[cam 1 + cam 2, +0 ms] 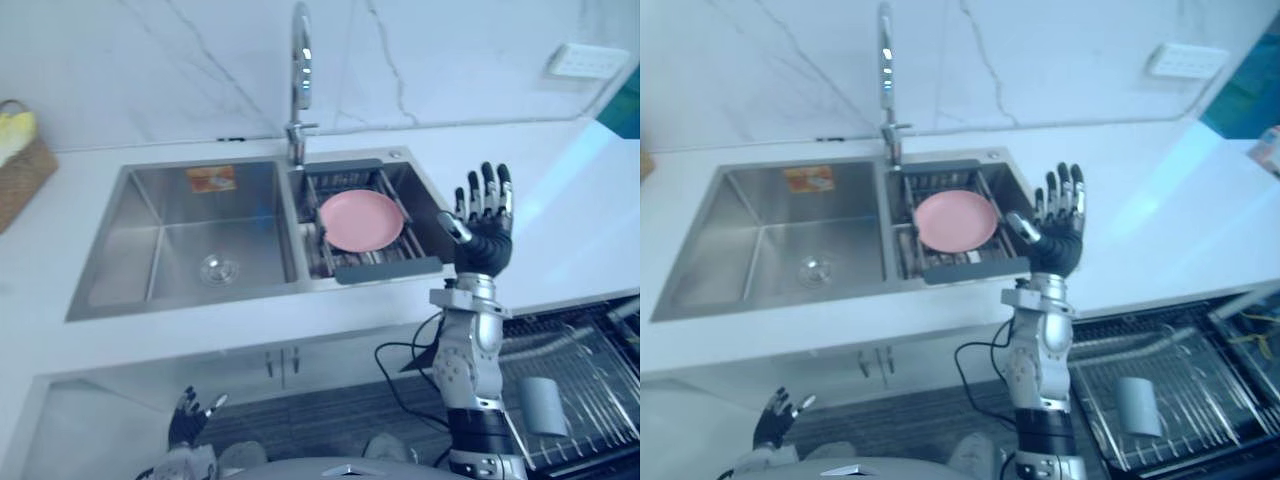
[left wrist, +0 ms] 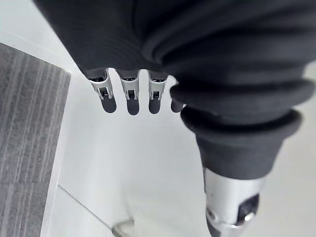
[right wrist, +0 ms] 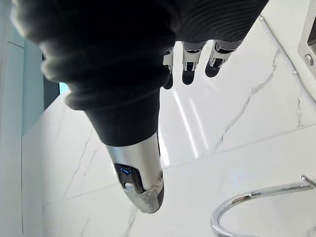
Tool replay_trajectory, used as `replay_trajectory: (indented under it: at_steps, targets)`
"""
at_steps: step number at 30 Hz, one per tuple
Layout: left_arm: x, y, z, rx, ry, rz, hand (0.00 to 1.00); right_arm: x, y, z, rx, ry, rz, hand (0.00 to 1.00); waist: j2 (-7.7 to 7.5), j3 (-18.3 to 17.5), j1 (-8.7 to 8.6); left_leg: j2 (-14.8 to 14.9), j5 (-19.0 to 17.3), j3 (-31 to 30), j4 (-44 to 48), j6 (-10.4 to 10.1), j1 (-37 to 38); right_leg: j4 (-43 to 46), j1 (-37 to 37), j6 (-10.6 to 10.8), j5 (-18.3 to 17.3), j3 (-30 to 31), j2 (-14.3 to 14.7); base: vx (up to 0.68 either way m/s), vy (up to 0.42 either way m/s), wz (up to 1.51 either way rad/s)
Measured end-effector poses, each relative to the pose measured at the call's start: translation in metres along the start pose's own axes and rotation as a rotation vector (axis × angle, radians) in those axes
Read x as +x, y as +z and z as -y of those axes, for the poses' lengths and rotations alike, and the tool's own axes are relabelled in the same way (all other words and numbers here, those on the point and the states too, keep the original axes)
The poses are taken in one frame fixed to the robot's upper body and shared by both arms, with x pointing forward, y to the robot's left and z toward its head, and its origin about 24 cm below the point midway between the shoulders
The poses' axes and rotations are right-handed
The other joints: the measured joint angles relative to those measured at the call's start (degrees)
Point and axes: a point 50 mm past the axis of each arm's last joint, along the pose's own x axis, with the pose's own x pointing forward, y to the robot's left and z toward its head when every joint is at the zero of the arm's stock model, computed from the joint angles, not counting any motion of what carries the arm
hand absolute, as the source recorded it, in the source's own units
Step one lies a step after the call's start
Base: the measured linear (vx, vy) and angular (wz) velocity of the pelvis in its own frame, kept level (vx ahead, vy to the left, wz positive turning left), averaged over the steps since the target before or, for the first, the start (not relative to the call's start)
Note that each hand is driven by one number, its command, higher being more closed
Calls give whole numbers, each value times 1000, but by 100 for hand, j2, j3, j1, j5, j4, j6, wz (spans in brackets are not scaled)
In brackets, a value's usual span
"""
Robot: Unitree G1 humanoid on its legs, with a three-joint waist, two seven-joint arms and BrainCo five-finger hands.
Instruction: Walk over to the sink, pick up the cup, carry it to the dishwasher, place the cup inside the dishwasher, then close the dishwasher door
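Cup (image 1: 545, 405) sat in the wire rack (image 1: 590, 350) of the open dishwasher, so placing looked done and the door not yet closed.

Left eye view: right hand (image 1: 484, 235) was raised before the sink (image 1: 130, 240), fingers straight and apart, holding nothing, probably lifted clear of the rack. Left hand (image 1: 188, 418) hung low, fingers loosely spread. A pink plate (image 1: 360, 220) rested on the drain basket (image 1: 385, 268).

Left wrist view: fingers (image 2: 127, 94) were straight and empty.

Right wrist view: fingers (image 3: 190, 61) pointed at the marble wall (image 3: 237, 113), near the tap (image 3: 228, 202).
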Motion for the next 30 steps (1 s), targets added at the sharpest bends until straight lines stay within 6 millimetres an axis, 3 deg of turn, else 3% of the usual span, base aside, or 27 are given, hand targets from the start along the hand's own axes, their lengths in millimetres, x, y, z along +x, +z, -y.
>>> replay_trajectory:
  at_steps: [1,3,4,5,7,10,14,17,23,27,30]
  targets:
    - [1,1,-3,7,4,-3,0,1,1,-1,1,8,5,0,-25,-11,-4,135,-40,48,22,-120,89,-815,17,10,375,27,152,224,-204,-42]
    - [-3,-5,-13,14,39,-30,0,2,2,-2,3,12,12,0,-210,-106,-24,198,-163,39,132,-359,170,-1842,66,-61,1591,482,364,268,-309,-23]
    - [-5,-9,-21,27,57,-50,0,3,5,1,-8,10,23,0,-327,-125,-65,237,-358,-112,204,-624,208,-1990,204,173,1972,878,426,235,-326,6]
    - [-5,-13,-17,21,42,-68,0,4,8,4,-22,0,29,0,-126,-72,-41,435,-443,-274,239,-736,209,-2028,270,319,1826,1247,689,204,-308,13]
    - [-5,-14,-7,7,13,-67,0,5,12,11,-42,-29,39,0,50,6,-119,584,-424,-615,178,-842,201,-2035,371,394,1637,1429,878,112,-181,31]
    - [-3,-12,3,-12,-15,-57,0,8,18,19,-63,-59,53,0,194,-28,-132,824,-316,-926,59,-1031,205,-2344,702,383,1499,1095,1106,56,-178,43]
    - [-5,-18,-1,-28,10,-77,0,17,16,11,-52,-29,34,0,197,-63,-11,971,-212,-960,-109,-1094,129,-2966,862,268,1791,995,1356,-47,-97,8]
    - [-9,-26,-10,-62,101,-75,0,18,10,8,-103,64,-34,0,146,-72,-5,856,68,-1142,-196,-1140,-321,-3754,917,207,2339,665,1318,-38,-24,8]
    - [-9,-26,-9,-63,99,-73,0,18,13,13,-111,46,-22,0,124,-58,-61,790,206,-1222,-214,-1109,-475,-3751,918,217,2346,481,1229,-7,5,16]
    - [-15,-34,-13,-60,113,-102,0,15,15,19,-121,35,-24,0,98,-47,7,725,428,-1025,-468,-1083,-340,-3751,936,222,2354,494,1158,-17,13,9]
    - [-17,-40,-15,-55,121,-129,0,5,20,35,-165,-4,-33,0,83,-38,11,702,562,-826,-727,-1077,-66,-3752,1065,225,2351,522,1137,-26,0,-4]
